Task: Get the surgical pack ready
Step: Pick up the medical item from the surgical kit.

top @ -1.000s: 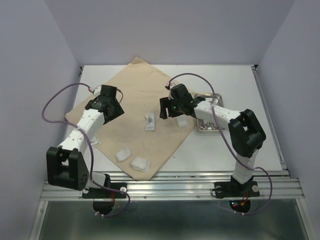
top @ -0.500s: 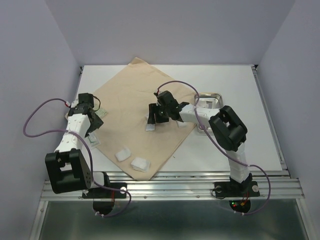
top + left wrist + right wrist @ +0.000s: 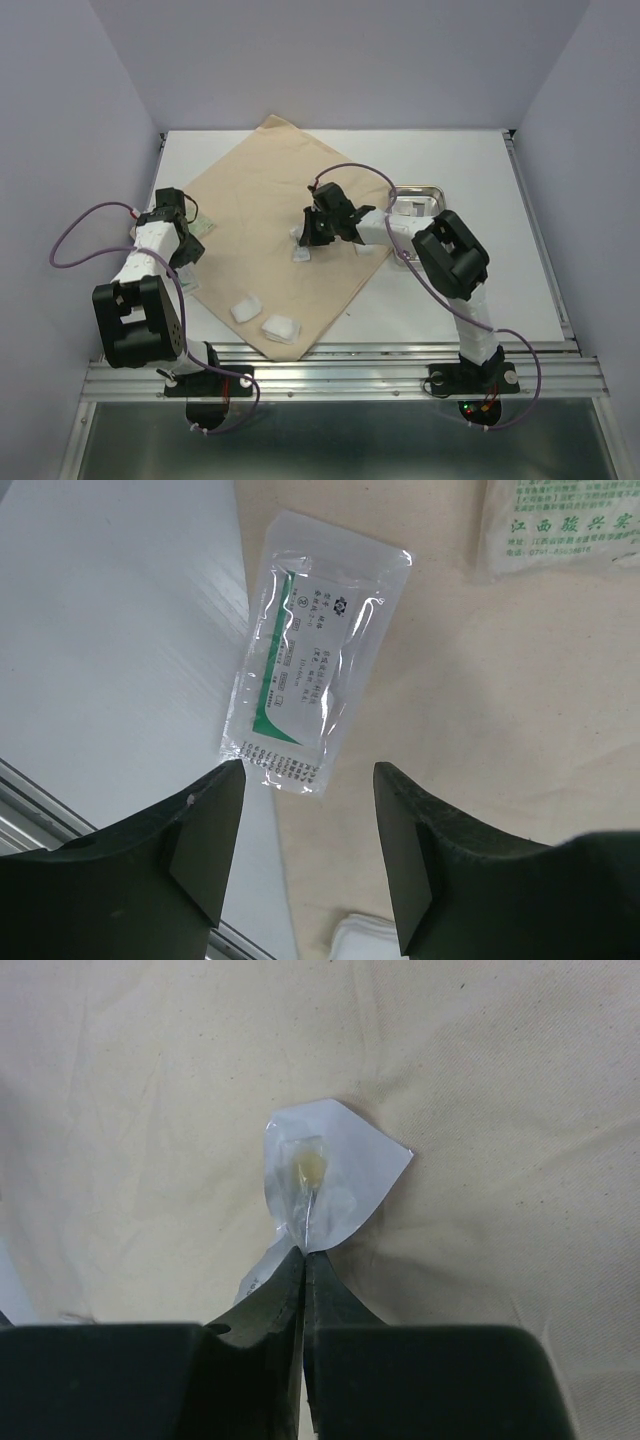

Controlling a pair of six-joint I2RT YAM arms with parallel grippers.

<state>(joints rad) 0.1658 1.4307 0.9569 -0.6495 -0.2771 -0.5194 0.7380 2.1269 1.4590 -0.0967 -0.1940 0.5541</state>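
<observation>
The white table [image 3: 490,280] is carrying a beige cloth sheet [image 3: 262,190], which is lying spread out as a diamond on the left and middle part. The right arm is reaching across the cloth, partly covering the steel tray [image 3: 428,186], which is sitting on bare table just beside the cloth's right corner. Two white gauze pads [image 3: 247,308] [image 3: 281,327] are resting near the cloth's near edge. The left gripper [image 3: 305,810] is hovering with its jaws spread apart above a clear sealed packet [image 3: 315,705], which is lying across the cloth's left edge, half on the table. A green-printed pouch [image 3: 565,525] is lying near it on the cloth. The right gripper [image 3: 303,1260] is pinching a small white packet [image 3: 325,1175], its jaws closed across the packet's middle, down against the cloth near the middle
</observation>
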